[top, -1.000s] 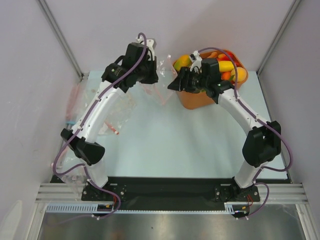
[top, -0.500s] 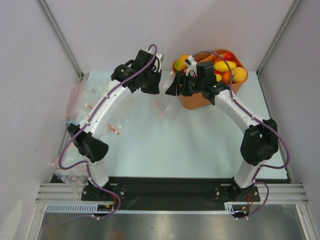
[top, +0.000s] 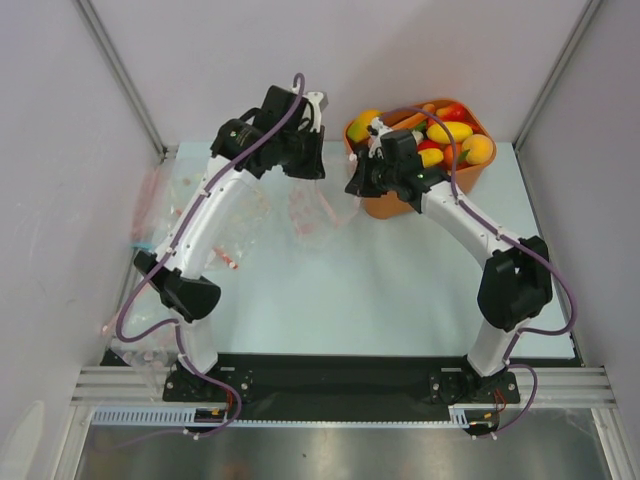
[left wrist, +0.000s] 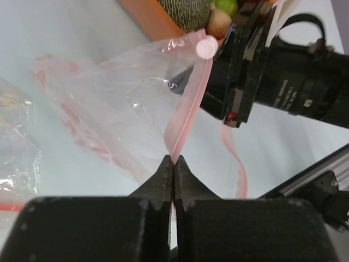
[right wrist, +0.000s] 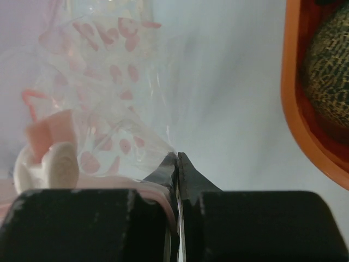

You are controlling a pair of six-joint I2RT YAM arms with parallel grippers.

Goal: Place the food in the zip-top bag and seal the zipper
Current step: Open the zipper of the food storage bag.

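Note:
The zip-top bag (top: 312,212), clear with pink spots, hangs between my two grippers above the table. My left gripper (left wrist: 173,161) is shut on the zipper (left wrist: 188,103), the pale-pink strip that rises from the jaws to a white slider (left wrist: 206,48). My right gripper (right wrist: 177,156) is shut on the bag's mouth edge, with the pink strip (right wrist: 147,192) draped over its left finger. In the top view the left gripper (top: 310,170) and right gripper (top: 352,187) stand close together, just left of the tub. The food (top: 450,132) lies piled in the orange tub (top: 385,205).
The orange tub's rim (right wrist: 297,109) is just right of my right gripper, with a netted melon (right wrist: 330,71) inside. More clear plastic bags (top: 165,205) lie along the table's left side. White walls enclose the table on three sides.
My right gripper has come down a little and shut on the bag's mouth edge. The left arm has moved only a little, holding the bag near it.

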